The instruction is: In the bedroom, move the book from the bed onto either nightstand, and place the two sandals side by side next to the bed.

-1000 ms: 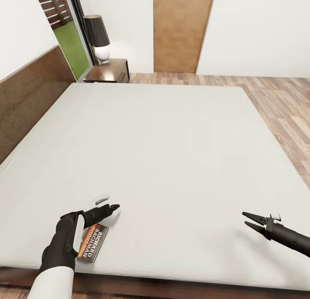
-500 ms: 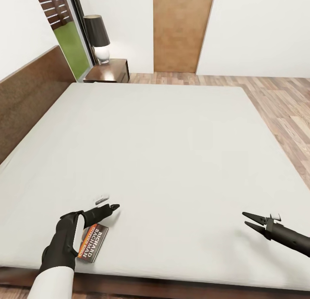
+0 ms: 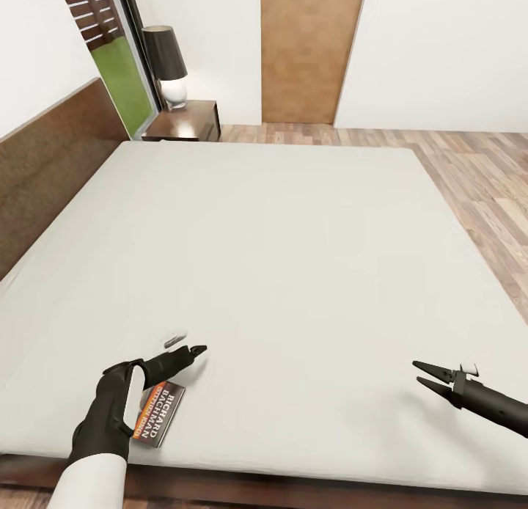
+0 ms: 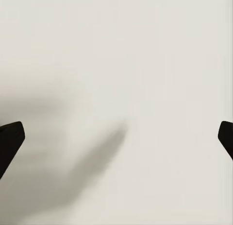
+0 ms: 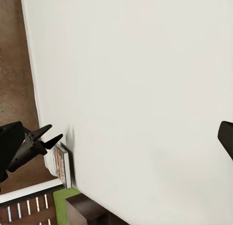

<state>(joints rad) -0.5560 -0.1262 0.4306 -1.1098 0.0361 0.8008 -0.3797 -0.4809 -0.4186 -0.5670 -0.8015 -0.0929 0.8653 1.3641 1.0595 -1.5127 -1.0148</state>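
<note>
The book [image 3: 159,414] lies flat on the bed [image 3: 293,260] near its front edge, cover up, with white lettering and an orange-red band along one side. The left gripper [image 3: 196,351] hangs just above the mattress, its fingertips past the book's far end, so the book sits behind the fingers, partly under the black wrist. In the left wrist view the two fingers [image 4: 10,140] stand at opposite borders with bare mattress between them, spread wide and holding nothing; from the head view the tips look nearly together, probably because they line up from that angle.

The right gripper [image 3: 425,373] hovers over the mattress well apart from the book, on the other side of the bed. Its fingers are spread wide open, empty.

Beyond the left fingertips, at the bed's far corner, a nightstand [image 3: 183,122] stands beside the brown headboard [image 3: 51,164], carrying a lamp [image 3: 167,65] with a dark shade. A brown door [image 3: 308,50] and wood-plank floor [image 3: 477,171] lie past the bed.
</note>
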